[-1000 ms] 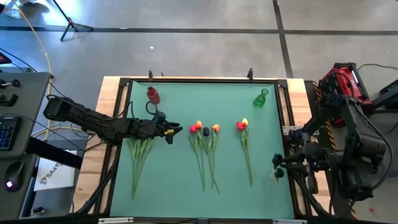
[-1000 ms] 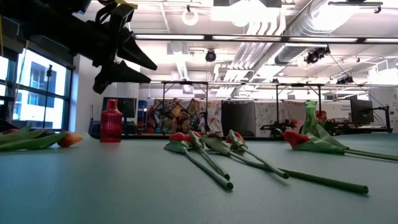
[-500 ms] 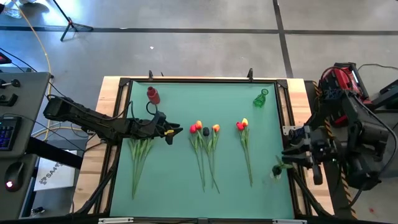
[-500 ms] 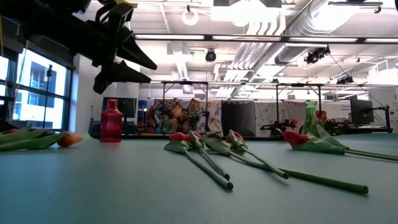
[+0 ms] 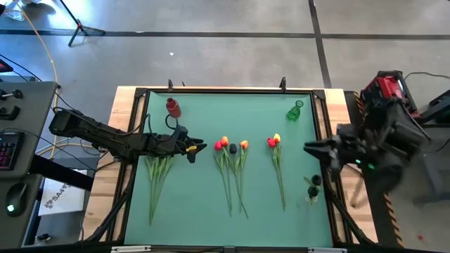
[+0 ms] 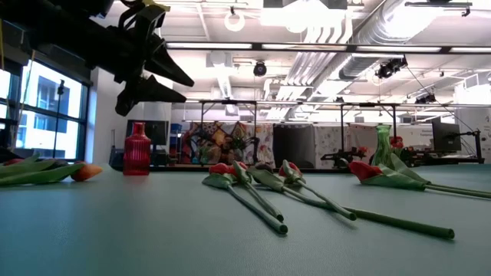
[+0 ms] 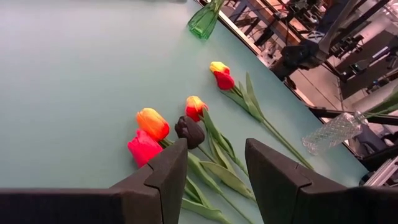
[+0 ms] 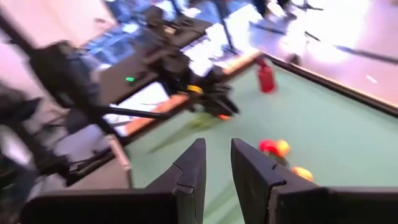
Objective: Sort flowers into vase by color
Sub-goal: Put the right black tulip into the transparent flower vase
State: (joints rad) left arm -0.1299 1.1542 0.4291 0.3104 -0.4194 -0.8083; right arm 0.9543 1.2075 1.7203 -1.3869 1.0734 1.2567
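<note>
Tulips lie flat on the green table [image 5: 197, 211] in three lots: a bundle [image 5: 158, 176] at the left, a middle group [image 5: 232, 151] with red, orange and dark heads, and a pair [image 5: 275, 144] to the right. A red vase [image 5: 173, 107] and a green vase [image 5: 294, 111] stand near the far edge. A clear glass vase [image 5: 314, 186] with a green stem stands at the right edge. My left gripper [image 5: 193, 147] hangs open above the table, between bundle and middle group. My right gripper [image 5: 308, 149] is open by a narrow gap, raised at the right edge, holding nothing.
The table has a raised dark frame [image 5: 133, 140] all round. The left arm [image 5: 105, 137] reaches in over the left edge. The right arm's bulk [image 5: 383, 151] stands beyond the right edge. Bare table lies along the near edge below the stems.
My right gripper has swung from beside the clear vase toward the table's far edge, rising a little and rolling as it went. The clear vase has stayed at the right edge. The tulips have not moved.
</note>
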